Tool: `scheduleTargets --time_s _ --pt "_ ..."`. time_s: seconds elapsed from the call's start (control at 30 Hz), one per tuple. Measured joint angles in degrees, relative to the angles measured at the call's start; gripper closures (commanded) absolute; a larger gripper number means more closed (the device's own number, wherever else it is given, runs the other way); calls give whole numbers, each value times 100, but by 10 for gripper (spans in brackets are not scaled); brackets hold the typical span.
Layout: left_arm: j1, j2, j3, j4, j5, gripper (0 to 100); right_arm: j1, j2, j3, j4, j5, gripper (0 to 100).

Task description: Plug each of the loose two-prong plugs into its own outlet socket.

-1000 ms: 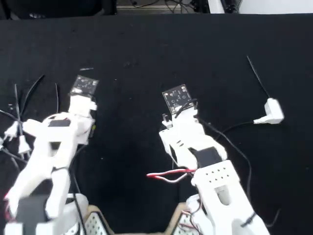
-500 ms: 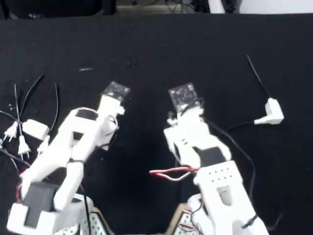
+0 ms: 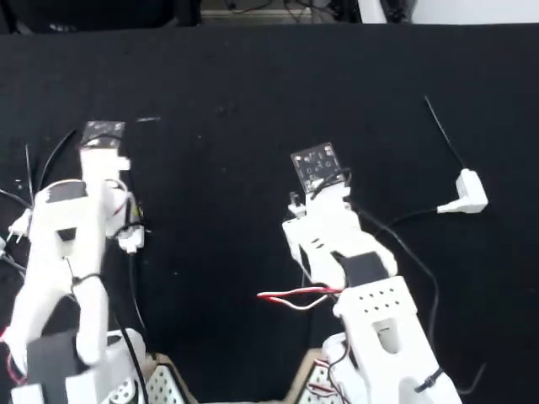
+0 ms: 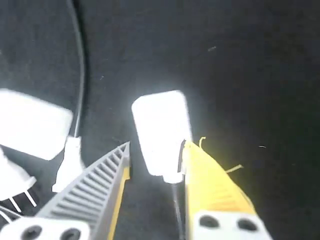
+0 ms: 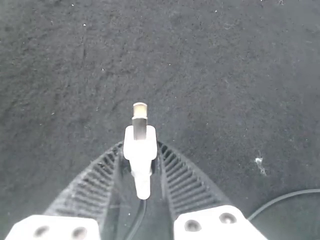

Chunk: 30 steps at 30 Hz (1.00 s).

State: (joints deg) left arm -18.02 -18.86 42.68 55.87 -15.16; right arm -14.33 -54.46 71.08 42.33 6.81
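The left gripper (image 4: 156, 146) is seen near the left edge of the black cloth-covered table (image 3: 253, 76), its jaws held apart around the near end of a white rectangular outlet block (image 4: 160, 127), which touches the yellow finger (image 4: 210, 185). A second white block (image 4: 32, 130) and a loose white pronged plug (image 4: 12, 182) are seen beside it. The right gripper (image 5: 140, 145), at the table's middle, is clamped on a white two-prong plug (image 5: 141, 172), prongs pointed away. A white angled plug (image 3: 469, 192) lies near the right edge.
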Motion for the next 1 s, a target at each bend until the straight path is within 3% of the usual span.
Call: scheduleTargets --time_s 0.23,0.5,0.8,1.0 --pt "-281 791 -396 -598 9 823 0 0 0 0 0 988" --pt "-281 1459 -853 -633 18 823 0 0 0 0 0 988" --pt "1248 1758 -765 -431 35 823 0 0 0 0 0 988" --pt "1846 1758 -791 -457 343 823 0 0 0 0 0 988"
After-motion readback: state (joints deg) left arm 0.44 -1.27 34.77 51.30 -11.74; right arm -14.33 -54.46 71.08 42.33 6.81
